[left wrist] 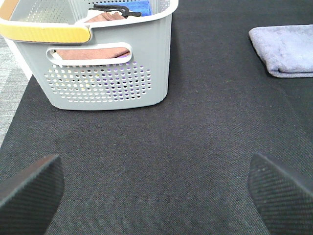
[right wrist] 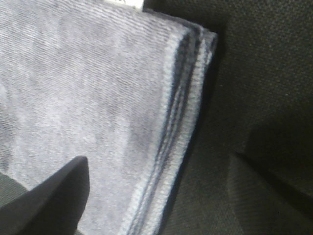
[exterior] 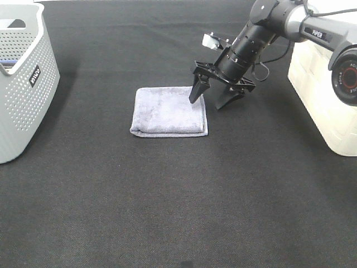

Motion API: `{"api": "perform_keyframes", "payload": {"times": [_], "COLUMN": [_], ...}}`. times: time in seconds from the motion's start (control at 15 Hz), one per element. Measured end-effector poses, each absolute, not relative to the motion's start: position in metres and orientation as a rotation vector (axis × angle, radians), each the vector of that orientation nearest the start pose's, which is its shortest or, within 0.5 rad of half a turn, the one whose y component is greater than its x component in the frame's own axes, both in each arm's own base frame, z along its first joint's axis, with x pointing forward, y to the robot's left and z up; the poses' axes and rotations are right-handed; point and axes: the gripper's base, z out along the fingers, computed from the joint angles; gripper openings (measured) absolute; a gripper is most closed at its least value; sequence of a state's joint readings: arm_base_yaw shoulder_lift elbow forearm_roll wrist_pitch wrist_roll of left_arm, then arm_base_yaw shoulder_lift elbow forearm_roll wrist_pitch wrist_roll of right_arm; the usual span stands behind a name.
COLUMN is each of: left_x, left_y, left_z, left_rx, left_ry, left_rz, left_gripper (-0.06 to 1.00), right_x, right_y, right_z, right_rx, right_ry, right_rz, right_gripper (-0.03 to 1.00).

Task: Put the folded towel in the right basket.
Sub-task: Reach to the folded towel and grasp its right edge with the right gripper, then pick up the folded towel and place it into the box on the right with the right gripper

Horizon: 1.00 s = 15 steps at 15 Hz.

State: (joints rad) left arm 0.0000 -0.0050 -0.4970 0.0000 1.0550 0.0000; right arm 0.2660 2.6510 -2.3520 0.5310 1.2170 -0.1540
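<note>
Black woven mat (exterior: 167,223) covers the whole table in the high view. Just above centre, toward 12 o'clock, lies the towel (exterior: 167,111). It is grey-lilac, folded into a flat square, and rests on the mat outside both baskets. At 3 o'clock, against the edge of the view, stands the right basket (exterior: 323,111), cream-white and well apart from the towel. At 9 o'clock stands the left basket (exterior: 25,89), grey and perforated. The left wrist view shows pink-brown and blue cloths inside it.

The right arm (exterior: 279,22) reaches in from 1 o'clock. The right gripper (exterior: 207,103) hangs low at the towel's 2 o'clock corner with its jaws spread. One finger (exterior: 196,90) is over the cloth just inside the towel's 3 o'clock edge. The other is over bare mat just beside that edge, so the layered edge lies between them. Nothing is gripped. Whether either tip touches down cannot be told.

The left gripper (left wrist: 156,193) shows only in its own wrist view. Its fingers (left wrist: 29,188) are wide apart and hold nothing, over bare mat near the left basket and well apart from the towel.
</note>
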Motion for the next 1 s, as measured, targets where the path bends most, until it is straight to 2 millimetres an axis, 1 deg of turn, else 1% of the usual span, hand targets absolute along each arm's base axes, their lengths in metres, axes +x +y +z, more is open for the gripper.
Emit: {"api": "perform_keyframes", "payload": {"times": [0.13, 0.33, 0.4, 0.47, 0.53, 0.6, 0.67, 0.87, 1.0], "left_x": [-0.005, -0.005, -0.005, -0.005, -0.005, -0.005, -0.005, -0.005, -0.005], "left_y": [0.0, 0.0, 0.0, 0.0, 0.0, 0.0, 0.0, 0.0, 0.0], "left_z": [0.277, 0.277, 0.277, 0.277, 0.277, 0.277, 0.277, 0.277, 0.277], "left_rx": [0.0, 0.0, 0.0, 0.0, 0.0, 0.0, 0.0, 0.0, 0.0], "left_ry": [2.037, 2.037, 2.037, 2.037, 2.037, 2.037, 2.037, 2.037, 2.037], "left_rz": [0.0, 0.0, 0.0, 0.0, 0.0, 0.0, 0.0, 0.0, 0.0], "left_gripper": [0.97, 0.97, 0.97, 0.97, 0.97, 0.97, 0.97, 0.97, 0.97], "right_x": [0.502, 0.502, 0.502, 0.502, 0.502, 0.501, 0.501, 0.501, 0.501], "right_y": [0.183, 0.186, 0.187, 0.188, 0.189, 0.191, 0.191, 0.194, 0.194], "right_z": [0.104, 0.099, 0.098, 0.096, 0.095, 0.092, 0.092, 0.087, 0.088], "right_rx": [-0.401, -0.402, -0.398, -0.393, -0.396, -0.396, -0.396, -0.391, -0.409], "right_ry": [2.91, 2.902, 2.899, 2.895, 2.885, 2.878, 2.878, 2.866, 2.855], "right_rz": [0.809, 0.859, 0.879, 0.905, 0.94, 0.975, 0.975, 1.026, 1.033], "right_gripper": [0.74, 0.74, 0.73, 0.69, 0.63, 0.54, 0.54, 0.28, 0.07]}}
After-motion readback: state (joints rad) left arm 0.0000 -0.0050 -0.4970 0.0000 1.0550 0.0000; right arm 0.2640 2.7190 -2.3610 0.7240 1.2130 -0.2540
